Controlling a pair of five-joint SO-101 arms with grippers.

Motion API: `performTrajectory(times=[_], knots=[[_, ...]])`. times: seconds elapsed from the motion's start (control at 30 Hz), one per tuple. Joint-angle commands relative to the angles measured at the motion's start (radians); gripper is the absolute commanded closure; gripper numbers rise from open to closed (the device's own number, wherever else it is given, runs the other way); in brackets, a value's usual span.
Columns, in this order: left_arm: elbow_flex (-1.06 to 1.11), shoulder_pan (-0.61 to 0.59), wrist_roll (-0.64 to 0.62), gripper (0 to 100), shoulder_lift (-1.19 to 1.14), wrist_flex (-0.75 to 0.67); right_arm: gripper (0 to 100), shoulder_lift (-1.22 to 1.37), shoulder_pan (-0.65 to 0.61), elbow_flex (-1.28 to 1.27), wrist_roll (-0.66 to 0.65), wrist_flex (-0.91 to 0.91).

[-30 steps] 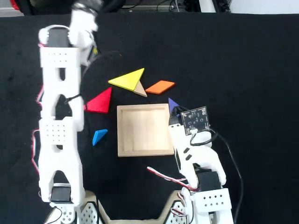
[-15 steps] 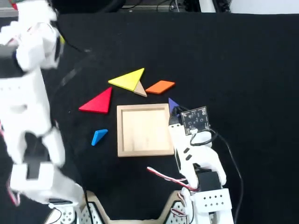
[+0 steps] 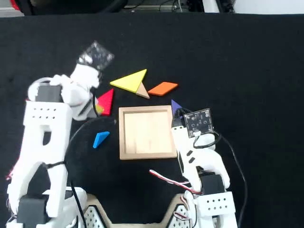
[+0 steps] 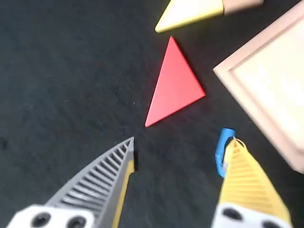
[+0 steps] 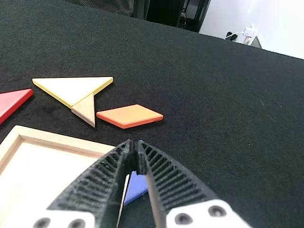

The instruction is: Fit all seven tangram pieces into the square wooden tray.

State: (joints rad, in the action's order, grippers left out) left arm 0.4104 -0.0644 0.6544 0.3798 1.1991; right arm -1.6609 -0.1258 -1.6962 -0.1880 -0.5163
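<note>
Jaws wide on left gripper (image 4: 180, 142), now swung down over red triangle (image 4: 175, 85) just left of tray (image 3: 121, 135); pressed together on right gripper (image 5: 135, 143) at tray's right edge. Sets up a first grasp; leaves every visible piece outside tray.

Tangram pieces (image 3: 130, 80) are lying around the wooden tray (image 3: 122, 137).
The left arm (image 3: 47, 123) is partly covering the red triangle (image 3: 107, 99), just beside the tray.
</note>
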Motion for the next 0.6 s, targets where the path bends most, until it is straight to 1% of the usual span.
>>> performTrajectory(times=[0.0,0.1,0.17,0.3,0.4,0.57], knots=[[0.226,-0.047,0.032,70,-0.002,-0.433,98.3,0.010,-0.012,0.001,-0.008,0.020],[0.242,-0.028,0.052,67,-0.081,-0.496,98.3,0.010,-0.012,0.001,-0.008,0.023],[0.203,-0.013,0.074,64,-0.160,-0.491,98.3,0.010,-0.012,0.001,-0.008,0.025],[0.077,-0.007,0.103,64,-0.356,-0.486,98.3,0.010,-0.012,0.001,-0.008,0.025],[-0.042,-0.007,0.138,64,-0.508,-0.443,98.3,0.010,-0.014,0.001,-0.008,0.025],[-0.275,0.005,0.140,63,-0.698,-0.344,98.3,0.008,-0.014,0.001,-0.009,0.026]])
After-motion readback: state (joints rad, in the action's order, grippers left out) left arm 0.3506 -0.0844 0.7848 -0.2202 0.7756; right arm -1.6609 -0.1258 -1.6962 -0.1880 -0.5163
